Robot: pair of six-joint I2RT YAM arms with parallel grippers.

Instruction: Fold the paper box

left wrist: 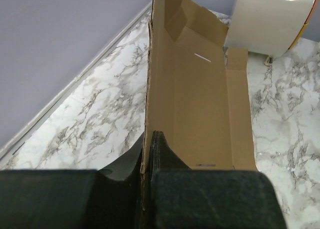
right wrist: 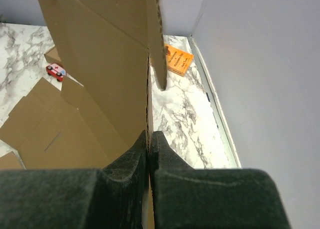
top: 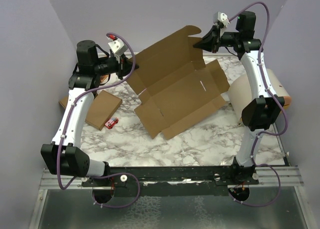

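Observation:
The paper box (top: pixel 175 91) is a large brown die-cut cardboard sheet, partly lifted off the marble table, its back panel raised. My left gripper (top: pixel 131 66) is shut on the sheet's far left edge; in the left wrist view the cardboard edge (left wrist: pixel 146 154) stands pinched between the fingers, the panel (left wrist: pixel 200 104) stretching away. My right gripper (top: pixel 202 43) is shut on the raised back flap at the top right; in the right wrist view the cardboard (right wrist: pixel 100 64) rises upright from between the fingers (right wrist: pixel 150 144).
A flat brown cardboard piece (top: pixel 99 108) and a small red object (top: pixel 112 122) lie at the left. An orange book (right wrist: pixel 178 59) lies near the back wall. A large pale roll (top: pixel 245 91) stands at the right. Purple walls enclose the table.

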